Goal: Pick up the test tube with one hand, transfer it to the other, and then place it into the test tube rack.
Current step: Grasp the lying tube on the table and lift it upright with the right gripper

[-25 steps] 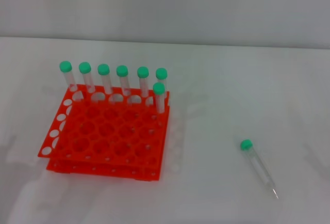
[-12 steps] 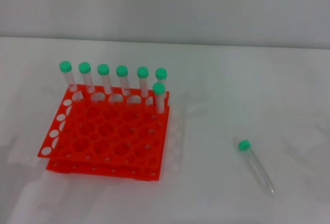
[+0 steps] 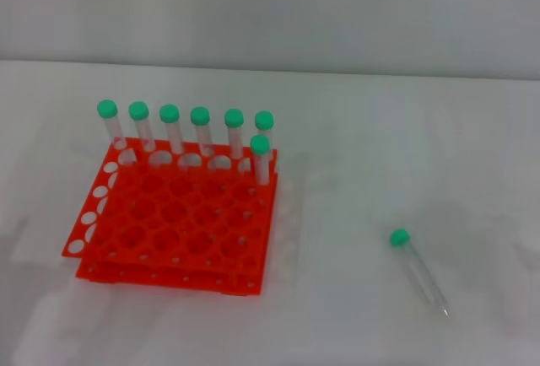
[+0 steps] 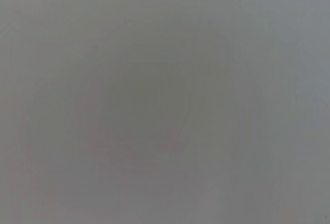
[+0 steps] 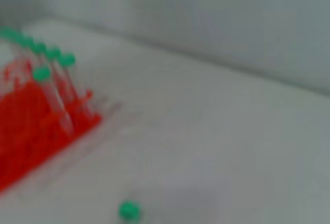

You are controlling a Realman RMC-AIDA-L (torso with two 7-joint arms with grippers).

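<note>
A white table (image 3: 380,147) under a grey wall carries the rack (image 3: 177,223) and, well apart toward the right arm's side, the tube (image 3: 418,269) lying flat, ungrasped. Neither claw shows, so their state cannot be told.

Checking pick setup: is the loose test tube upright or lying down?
Lying down. The test tube lies flat on the white table, green cap toward the back, outside the test tube rack.

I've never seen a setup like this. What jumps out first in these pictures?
The bright orange-red plastic test tube rack stands out on the left of the white table, with seven green-capped clear tubes standing upright along its far edge. To the right, apart from it, a single slim clear test tube with a green cap lies flat on the table. No robot gripper is in view.
</note>
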